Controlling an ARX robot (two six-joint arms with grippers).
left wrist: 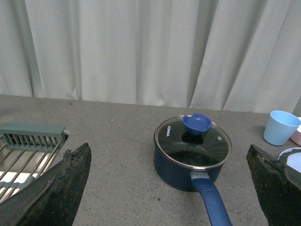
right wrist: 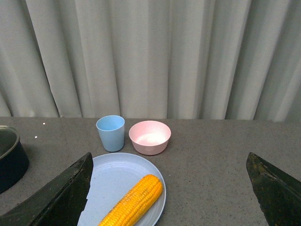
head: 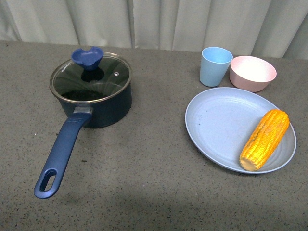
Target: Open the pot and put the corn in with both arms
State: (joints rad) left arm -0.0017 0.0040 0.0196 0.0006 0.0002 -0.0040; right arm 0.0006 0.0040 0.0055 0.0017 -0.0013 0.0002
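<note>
Grey-brown tabletop point(head: 144, 192) backed by a pale curtain point(head: 159, 21); neither arm shows in the front view.

Left gripper point(left wrist: 169, 147): fingers point(left wrist: 66, 188) spread wide, holding nothing. A wire rack point(left wrist: 28, 141) lies outside one finger. The pot point(head: 103, 103) stands ahead of and between these fingers, well apart from them. Its glass lid point(head: 91, 79) is seated, with a blue knob point(head: 87, 57) on top, and the long handle point(head: 60, 154) runs back toward the robot.

Right gripper point(right wrist: 169, 154): fingers point(right wrist: 275, 193) likewise wide and empty. Ahead of them a pale blue cup point(head: 215, 66) and a pink bowl point(head: 252, 73) stand just beside each other. Nearer, the corn point(head: 265, 139) lies on a blue plate point(head: 211, 120), ahead between the fingers but closer to one of them.

Risks, as judged:
- The knob is small and flared, so an off-centre close could slip and drop the glass lid.
- The handle is unrestrained, so a sideways pull may swing the pot.
- The cob is round and lies near the plate's rim, so pinching it may roll it or tip the plate.
- Corn lowered before the lid is clear would strike it.
</note>
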